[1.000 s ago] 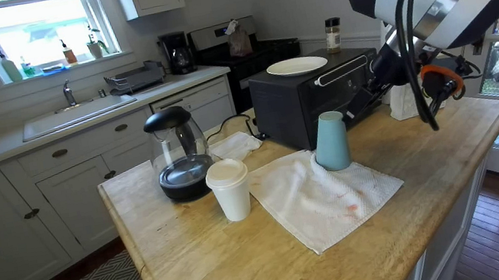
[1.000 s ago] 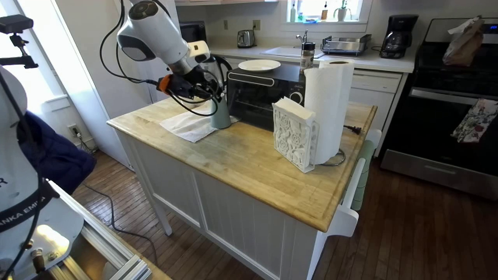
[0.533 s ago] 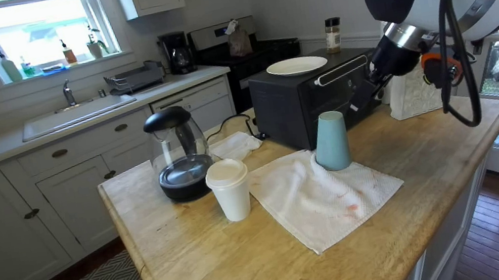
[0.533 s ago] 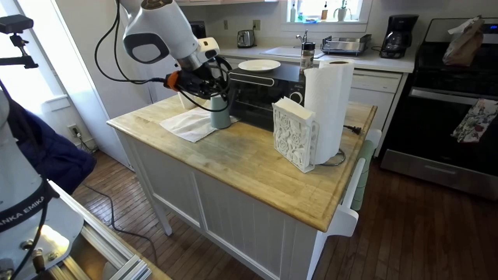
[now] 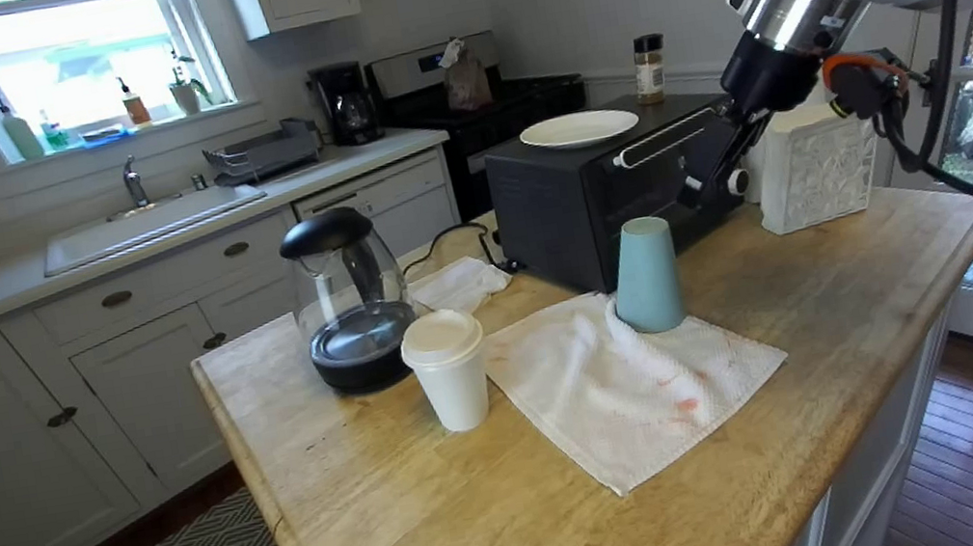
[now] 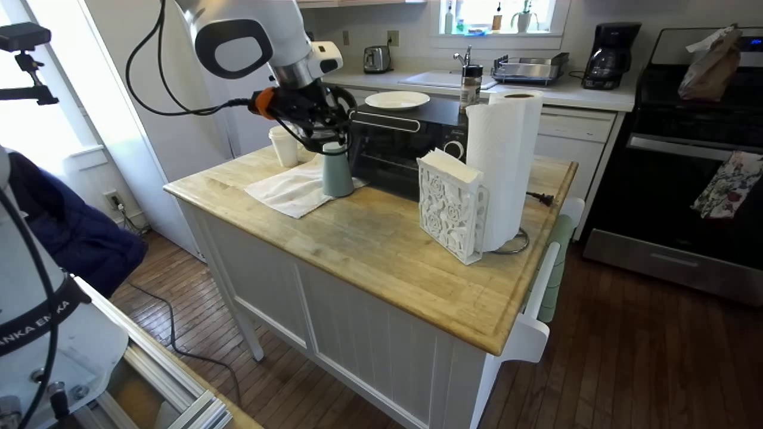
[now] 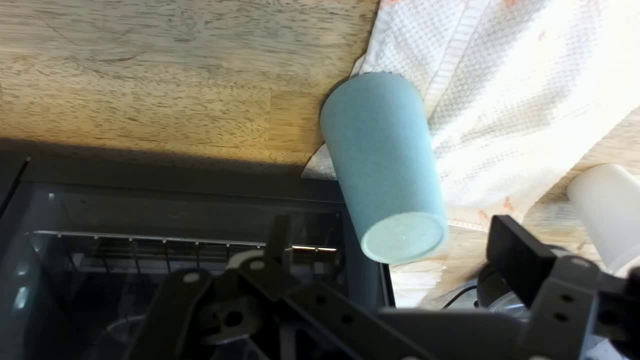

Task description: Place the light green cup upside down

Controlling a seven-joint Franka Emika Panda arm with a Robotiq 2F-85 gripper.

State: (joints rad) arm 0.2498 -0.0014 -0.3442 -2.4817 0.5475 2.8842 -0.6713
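Note:
The light green cup (image 5: 646, 277) stands upside down, closed base up, on the edge of a white cloth (image 5: 626, 417). It also shows in an exterior view (image 6: 337, 176) and in the wrist view (image 7: 387, 155), where its flat base faces me. My gripper (image 7: 395, 245) is open and empty, its fingers spread wide with the cup's base between them in the picture. In an exterior view the gripper (image 5: 695, 186) hangs beside and slightly above the cup's top, apart from it. In an exterior view the gripper (image 6: 334, 131) partly covers the cup's top.
A black toaster oven (image 5: 541, 215) stands close behind the cup, with a white plate (image 5: 579, 128) and a spice jar (image 5: 650, 69) on top. A lidded white cup (image 5: 450, 381) and a glass kettle (image 5: 356, 313) stand nearby. A napkin holder (image 6: 450, 205) and paper towel roll (image 6: 503, 173) stand further along.
The gripper has risen slightly and the arm's wrist has swung and tilted away from the cup. The white cup has come into view behind the hand. The light green cup has not moved.

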